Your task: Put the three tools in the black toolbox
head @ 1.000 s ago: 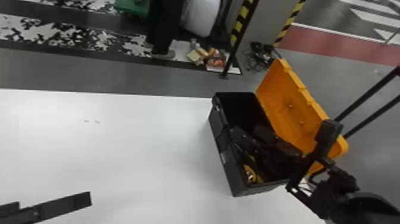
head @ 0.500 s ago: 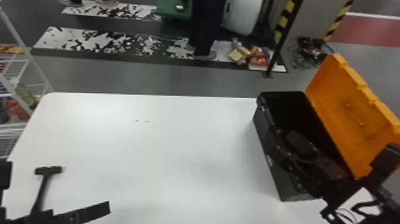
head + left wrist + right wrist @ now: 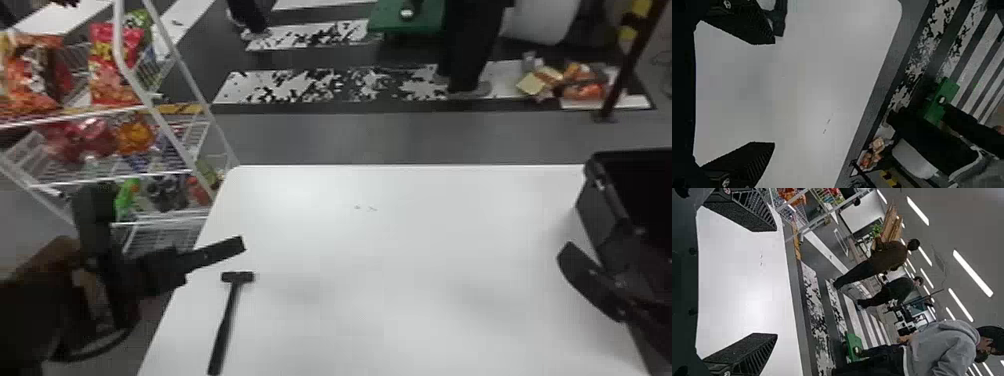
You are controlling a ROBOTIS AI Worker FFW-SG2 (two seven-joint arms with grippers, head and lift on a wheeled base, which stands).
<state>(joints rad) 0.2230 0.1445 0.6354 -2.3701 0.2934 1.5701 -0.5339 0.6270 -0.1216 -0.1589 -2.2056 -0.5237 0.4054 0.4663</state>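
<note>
In the head view, my left gripper (image 3: pixel 167 220) is over the table's left edge, its fingers spread apart. A black hammer (image 3: pixel 227 320) lies on the white table just nearer than its right-hand finger. The left wrist view has my left gripper (image 3: pixel 774 93) open with nothing between its fingers; the hammer's head (image 3: pixel 778 21) shows past one finger. At the right, my right gripper (image 3: pixel 590 285) is in front of the left wall of the black toolbox (image 3: pixel 595 215). In its wrist view the right gripper (image 3: pixel 777 282) is open and holds nothing. The toolbox's contents are too dark to tell.
The white table (image 3: pixel 400 250) stretches between hammer and toolbox. A wire rack (image 3: pixel 165 117) of snack bags stands behind the left gripper, close to the table's left edge.
The head view has swung left, bringing the hammer and rack into sight. Against the table, my left gripper has moved forward and left past the hammer's head; my right gripper has shifted left from over the toolbox.
</note>
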